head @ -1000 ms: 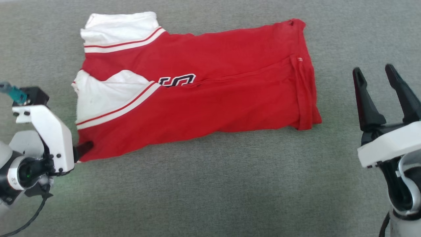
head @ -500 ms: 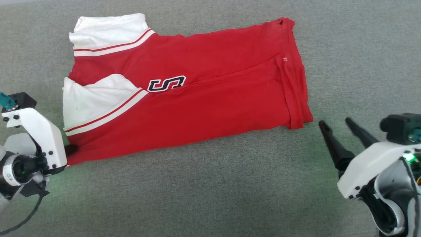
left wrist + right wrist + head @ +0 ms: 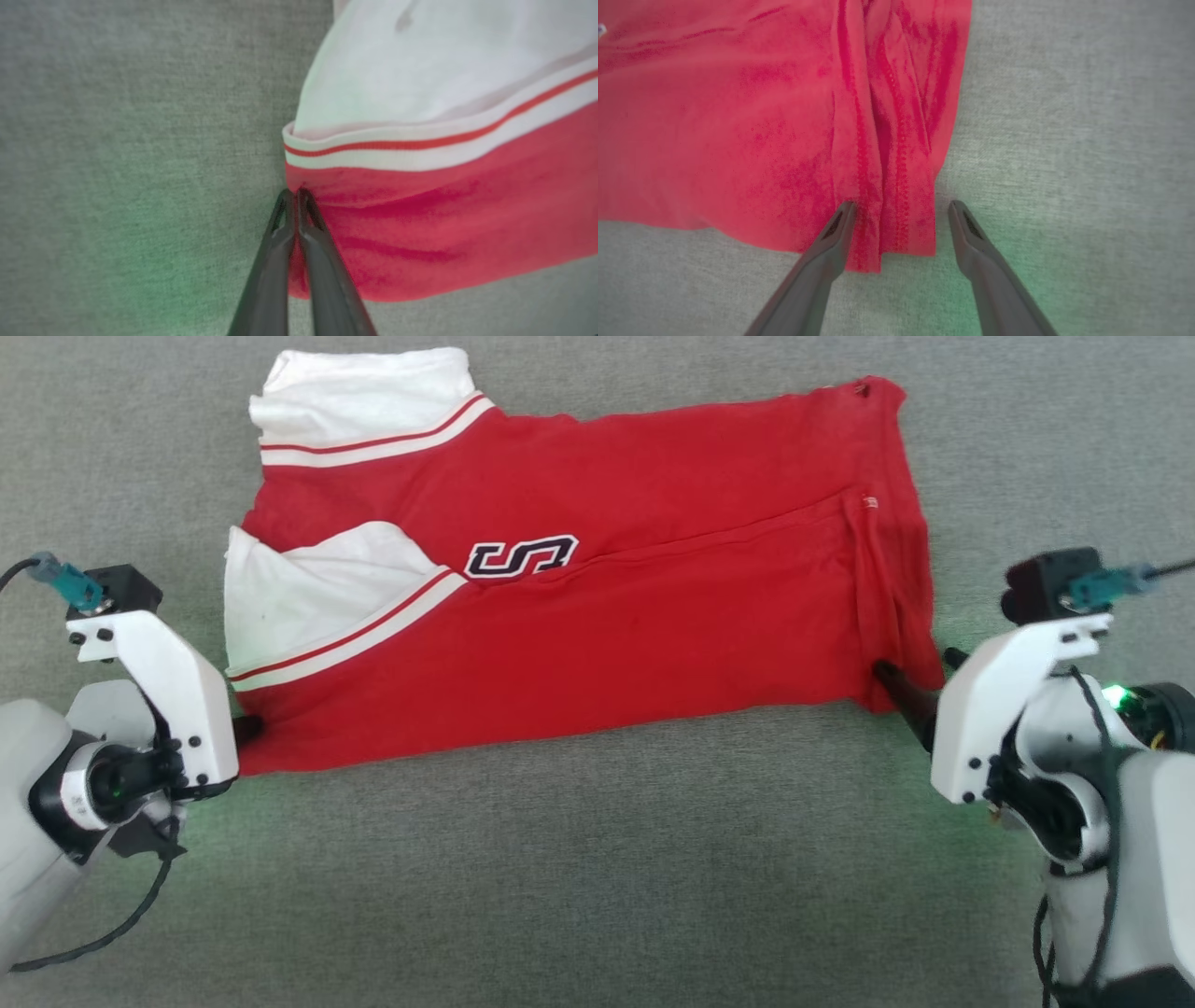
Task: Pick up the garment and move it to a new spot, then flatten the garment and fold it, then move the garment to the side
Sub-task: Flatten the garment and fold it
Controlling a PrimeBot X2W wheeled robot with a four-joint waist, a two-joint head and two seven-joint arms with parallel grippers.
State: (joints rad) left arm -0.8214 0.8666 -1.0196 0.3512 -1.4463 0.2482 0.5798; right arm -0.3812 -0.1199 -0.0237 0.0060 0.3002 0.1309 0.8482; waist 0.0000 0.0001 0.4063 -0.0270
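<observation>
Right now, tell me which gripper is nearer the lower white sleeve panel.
Left. The left gripper is shut on the garment at its corner beside that sleeve panel; the right gripper stands open around the hem at the opposite end.

Grey woven surface [image 3: 597, 896], perhaps carpet, faintly tinted green in patches.

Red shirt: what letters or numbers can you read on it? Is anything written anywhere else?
"S": a big black print with a white outline, on the red sports shirt beside the folded white sleeve panel. It could also be a 5.
Small white tag near the shirt's right edge: too small to read.
No other text can be read.
</observation>
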